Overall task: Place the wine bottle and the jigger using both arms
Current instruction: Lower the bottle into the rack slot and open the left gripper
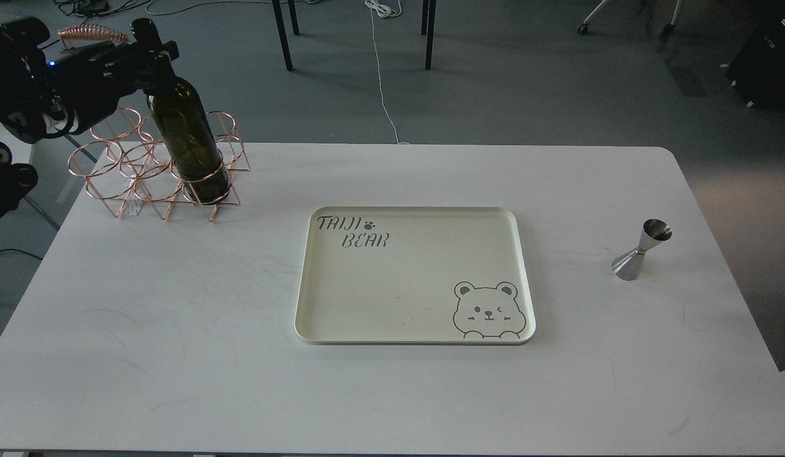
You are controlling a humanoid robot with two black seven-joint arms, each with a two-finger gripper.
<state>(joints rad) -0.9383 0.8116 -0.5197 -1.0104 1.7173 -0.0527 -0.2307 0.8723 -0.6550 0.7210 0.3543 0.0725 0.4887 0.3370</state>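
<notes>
Black jointed left arm (pixel 30 76), black cables, small blue light, black claw (pixel 152 58)

Black left gripper (pixel 152 56) masking neck of dark olive-green glass wine bottle (pixel 186 136); fingers too dark to separate. Bottle base sitting behind copper wire rack (pixel 122 174) ring. Left arm running off frame edge.

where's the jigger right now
In the head view the jigger stands upright on the white table at the right, apart from the cream bear tray.
</notes>
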